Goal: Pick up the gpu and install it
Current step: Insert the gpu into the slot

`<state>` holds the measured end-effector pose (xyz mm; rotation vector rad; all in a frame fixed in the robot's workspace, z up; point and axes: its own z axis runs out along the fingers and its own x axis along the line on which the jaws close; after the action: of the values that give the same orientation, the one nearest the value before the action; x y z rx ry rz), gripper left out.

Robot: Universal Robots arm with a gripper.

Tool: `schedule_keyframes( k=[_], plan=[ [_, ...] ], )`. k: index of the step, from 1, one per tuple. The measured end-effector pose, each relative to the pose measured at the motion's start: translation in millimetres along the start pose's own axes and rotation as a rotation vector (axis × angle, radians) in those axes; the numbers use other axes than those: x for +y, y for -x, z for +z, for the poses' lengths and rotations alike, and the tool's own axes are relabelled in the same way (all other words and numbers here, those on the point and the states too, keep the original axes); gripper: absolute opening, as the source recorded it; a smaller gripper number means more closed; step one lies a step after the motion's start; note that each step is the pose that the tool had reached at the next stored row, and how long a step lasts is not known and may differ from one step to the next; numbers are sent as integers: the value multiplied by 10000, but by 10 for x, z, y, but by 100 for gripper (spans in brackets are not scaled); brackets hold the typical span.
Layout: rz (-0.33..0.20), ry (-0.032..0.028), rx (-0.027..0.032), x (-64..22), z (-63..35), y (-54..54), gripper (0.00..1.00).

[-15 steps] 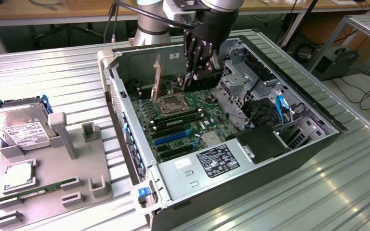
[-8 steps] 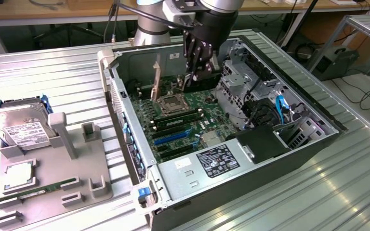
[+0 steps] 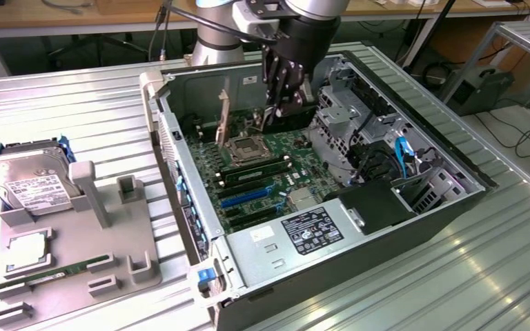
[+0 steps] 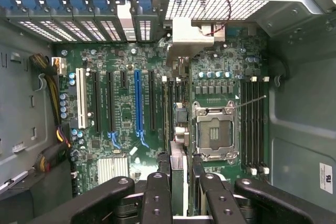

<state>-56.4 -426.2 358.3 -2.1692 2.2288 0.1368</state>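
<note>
Right now your jaws are pinching the thin black rectangular gpu card (image 3: 291,110) (image 4: 179,129) edge-on, with a black finger (image 4: 156,198) on each side of it. You hold it upright inside the open grey metal computer case (image 3: 191,89), toward its far end. It hangs over the green motherboard (image 3: 265,176), just beside the square silver processor socket (image 4: 215,132). You cannot tell whether it touches the board. A silver hard drive (image 3: 30,183) lies at the exterior view's left.
</note>
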Motion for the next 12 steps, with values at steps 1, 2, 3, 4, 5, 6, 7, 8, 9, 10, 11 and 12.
schedule_keyframes(
  k=[1,2,3,4,5,6,7,8,9,10,11,12],
  plan=[
    [0,0,0,1,2,-2,26],
    [0,0,0,3,5,-4,26],
    [0,0,0,4,7,-5,26],
    [0,0,0,5,8,-6,26],
    [0,0,1,6,10,-7,26],
    [0,0,0,7,11,-9,26],
    [0,0,0,8,14,-10,26],
    [0,0,0,9,15,-11,26],
    [0,0,1,10,17,-13,26],
    [0,0,0,11,18,-14,26],
    [0,0,0,12,20,-15,26],
    [0,0,0,13,21,-16,26]
  ],
)
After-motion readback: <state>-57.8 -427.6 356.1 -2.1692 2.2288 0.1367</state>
